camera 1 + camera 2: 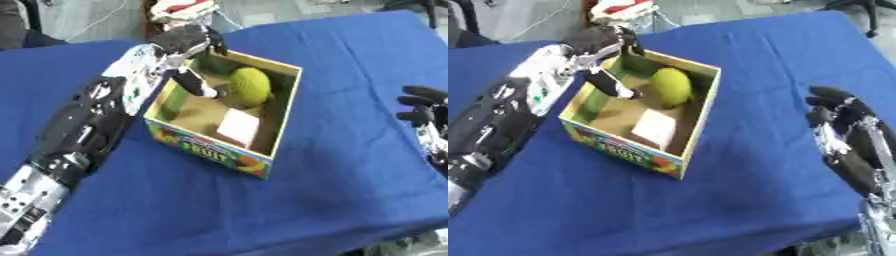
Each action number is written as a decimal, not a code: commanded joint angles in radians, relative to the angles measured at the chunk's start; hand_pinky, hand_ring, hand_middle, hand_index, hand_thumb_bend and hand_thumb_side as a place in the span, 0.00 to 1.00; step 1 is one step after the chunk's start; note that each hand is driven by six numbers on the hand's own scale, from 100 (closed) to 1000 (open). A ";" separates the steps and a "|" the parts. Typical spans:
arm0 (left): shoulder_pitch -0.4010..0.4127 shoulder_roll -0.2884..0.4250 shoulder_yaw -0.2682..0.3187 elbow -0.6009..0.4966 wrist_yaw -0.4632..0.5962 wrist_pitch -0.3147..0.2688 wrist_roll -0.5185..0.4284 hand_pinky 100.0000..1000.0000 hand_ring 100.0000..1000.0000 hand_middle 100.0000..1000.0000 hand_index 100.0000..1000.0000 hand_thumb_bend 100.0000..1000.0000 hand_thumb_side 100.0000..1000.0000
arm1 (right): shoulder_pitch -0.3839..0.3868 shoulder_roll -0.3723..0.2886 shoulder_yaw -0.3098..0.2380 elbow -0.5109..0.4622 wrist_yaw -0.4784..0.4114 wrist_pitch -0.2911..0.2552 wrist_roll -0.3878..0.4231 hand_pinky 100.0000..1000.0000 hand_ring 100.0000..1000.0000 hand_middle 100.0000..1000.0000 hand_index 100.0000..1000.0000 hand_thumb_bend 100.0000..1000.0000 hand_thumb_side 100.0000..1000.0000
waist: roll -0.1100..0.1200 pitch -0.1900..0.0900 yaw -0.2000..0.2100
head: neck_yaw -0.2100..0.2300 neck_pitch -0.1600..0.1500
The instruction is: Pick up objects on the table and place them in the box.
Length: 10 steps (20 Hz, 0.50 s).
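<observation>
An open cardboard box [282, 107] with a colourful fruit print on its front stands mid-table on the blue cloth. Inside it lie a yellow-green round fruit [251, 86] against the far wall and a white-pink block on the floor. My left hand [185, 41] hovers over the box's far left corner. One of its fingers [196, 82] slants down into the box beside the fruit, apart from it, holding nothing. My right hand [839, 117] rests idle at the right edge with relaxed fingers and nothing in it.
A red and white object [182, 9] sits just past the table's far edge, behind my left hand. The blue tablecloth [350, 60] spreads to the right of and in front of the box.
</observation>
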 commanded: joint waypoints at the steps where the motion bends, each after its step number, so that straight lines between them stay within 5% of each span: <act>1: -0.003 0.055 0.024 -0.097 0.063 0.022 0.030 0.55 0.58 0.60 0.72 0.56 0.28 | -0.011 -0.007 -0.009 -0.013 -0.005 -0.004 -0.001 0.71 0.81 0.80 0.80 0.00 0.50 | -0.006 -0.013 0.004 | -0.005 -0.015; 6: 0.085 0.164 0.097 -0.399 0.291 0.120 0.096 0.50 0.55 0.55 0.69 0.53 0.24 | -0.011 -0.010 -0.020 -0.015 -0.001 -0.002 -0.012 0.71 0.81 0.80 0.80 0.00 0.50 | -0.003 -0.009 0.025 | -0.016 -0.019; 10: 0.229 0.253 0.201 -0.657 0.458 0.207 0.210 0.48 0.55 0.55 0.68 0.51 0.23 | -0.013 -0.012 -0.025 -0.017 0.001 -0.001 -0.020 0.71 0.81 0.80 0.80 0.00 0.51 | -0.001 -0.002 0.047 | -0.021 -0.024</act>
